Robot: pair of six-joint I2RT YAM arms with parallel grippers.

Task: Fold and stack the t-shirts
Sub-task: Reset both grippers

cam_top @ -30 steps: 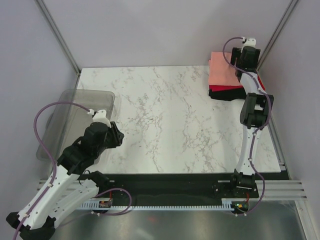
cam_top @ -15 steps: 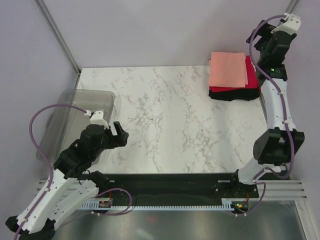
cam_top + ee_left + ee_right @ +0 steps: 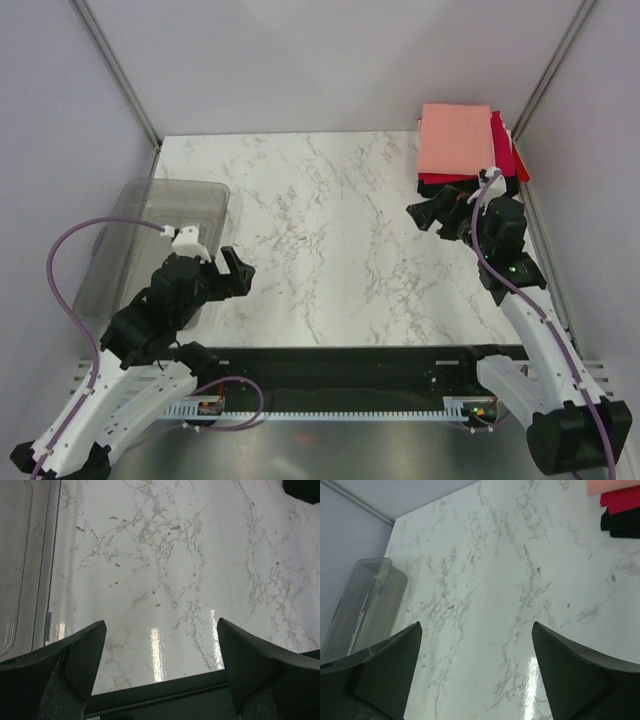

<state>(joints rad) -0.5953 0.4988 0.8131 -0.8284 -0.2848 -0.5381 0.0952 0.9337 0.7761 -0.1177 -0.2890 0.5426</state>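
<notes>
The t-shirts lie folded in one stack at the far right corner of the table. A salmon-pink one (image 3: 455, 138) is on top, a red one (image 3: 506, 152) under it and a black one (image 3: 447, 187) at the bottom. My right gripper (image 3: 433, 215) hovers just in front of the stack, open and holding nothing. The right wrist view shows its wide-apart fingers (image 3: 476, 629) over bare marble, with the stack's corner (image 3: 622, 511) at the top right. My left gripper (image 3: 240, 272) stands open and holding nothing near the front left, also over bare marble (image 3: 161, 625).
A grey see-through plastic tub (image 3: 150, 235) stands at the table's left edge, beside the left arm, and also appears as the tub (image 3: 362, 607) at the left of the right wrist view. Metal frame posts rise at the back corners. The marble table (image 3: 330, 230) lies between the arms.
The right arm left the stack, rose over the far right corner, then came down in front of the stack. The left gripper opened wide and drew back slightly.
</notes>
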